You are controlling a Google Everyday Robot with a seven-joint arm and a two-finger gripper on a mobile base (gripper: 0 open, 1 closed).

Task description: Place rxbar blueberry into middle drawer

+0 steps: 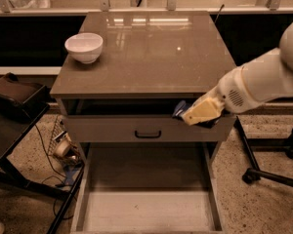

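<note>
A white bowl (84,47) sits on the table (151,62). The middle drawer (146,213) is open below. I'm carrying the rxbar blueberry (179,109) (only its blue end shows), pinched in my gripper (199,112). Next I should go down, then let go.

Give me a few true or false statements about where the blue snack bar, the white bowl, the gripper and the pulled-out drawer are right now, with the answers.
1. The round white bowl sits on the left of the brown cabinet top. True.
2. The dark blue snack bar lies on the floor of the wide shallow grey drawer tray. False: the two-finger gripper holds it at the cabinet's right front edge, above the tray.
3. The drawer tray is pulled out. True.
4. The gripper hangs over the bowl. False: it is at the right front, well apart from the bowl.
</note>
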